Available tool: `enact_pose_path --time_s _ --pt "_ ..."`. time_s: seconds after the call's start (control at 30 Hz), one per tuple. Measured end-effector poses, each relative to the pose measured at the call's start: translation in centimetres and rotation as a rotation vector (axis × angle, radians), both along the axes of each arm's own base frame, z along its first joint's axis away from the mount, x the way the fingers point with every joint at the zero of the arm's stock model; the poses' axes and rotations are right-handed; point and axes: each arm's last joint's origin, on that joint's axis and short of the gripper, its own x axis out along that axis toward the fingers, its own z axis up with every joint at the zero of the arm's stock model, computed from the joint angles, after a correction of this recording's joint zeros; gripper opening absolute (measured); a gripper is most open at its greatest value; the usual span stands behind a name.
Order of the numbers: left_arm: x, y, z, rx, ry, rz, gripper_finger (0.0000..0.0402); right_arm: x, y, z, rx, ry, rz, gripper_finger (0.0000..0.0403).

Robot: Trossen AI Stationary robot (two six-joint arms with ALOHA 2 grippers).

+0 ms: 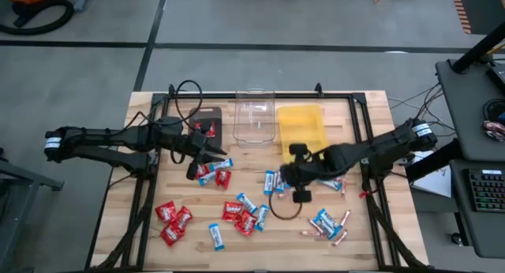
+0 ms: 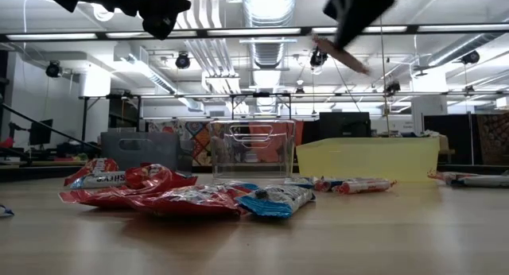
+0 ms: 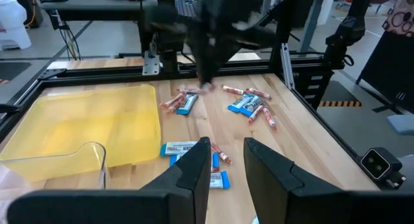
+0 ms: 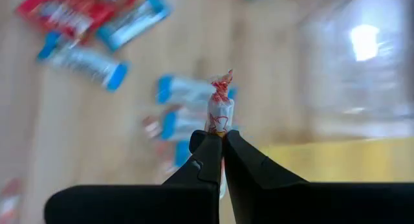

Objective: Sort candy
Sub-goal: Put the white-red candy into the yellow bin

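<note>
Left gripper [image 1: 207, 153]: hovering beside the dark tray [image 1: 207, 125], fingers standing slightly parted, gripping nothing.
Candy [image 1: 237, 214]: lying scattered over the table [image 1: 142, 107].
Right gripper [image 4: 222, 138]: pinching a pinkish-copper stick [image 4: 220, 109] near the yellow tray [image 1: 301, 129].
</note>
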Motion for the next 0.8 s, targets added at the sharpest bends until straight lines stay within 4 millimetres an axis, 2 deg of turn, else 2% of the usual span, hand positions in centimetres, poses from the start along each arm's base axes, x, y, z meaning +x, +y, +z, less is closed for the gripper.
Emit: enact_pose_path --time_s 0.1,0.2,0.37,0.47,0.6,0.8 --pt "0.0 0.0 0.0 0.000 -0.001 0.000 0.0077 0.7 -2.2 1.8 -0.072 -0.040 -0.022 0.0009" --pt "0.0 0.0 0.0 0.000 0.005 0.000 0.0077 1.1 -5.3 3.0 -0.128 -0.054 -0.064 0.0008" --pt "-0.1 0.0 -0.3 -0.003 0.038 0.000 0.0077 0.7 -11.6 3.4 -0.205 0.010 -0.144 0.0009" --pt "-0.2 0.0 -0.4 -0.004 0.049 0.000 0.0077 -0.3 -15.5 2.8 -0.233 0.075 -0.182 0.0009" --pt "-0.2 0.0 -0.6 -0.005 0.062 0.000 0.0077 -1.5 -19.8 1.1 -0.184 0.154 -0.189 0.0009" --pt "-0.2 0.0 -0.6 -0.001 0.066 -0.001 0.0077 -1.6 -23.7 -2.9 -0.147 0.274 -0.185 0.0009"
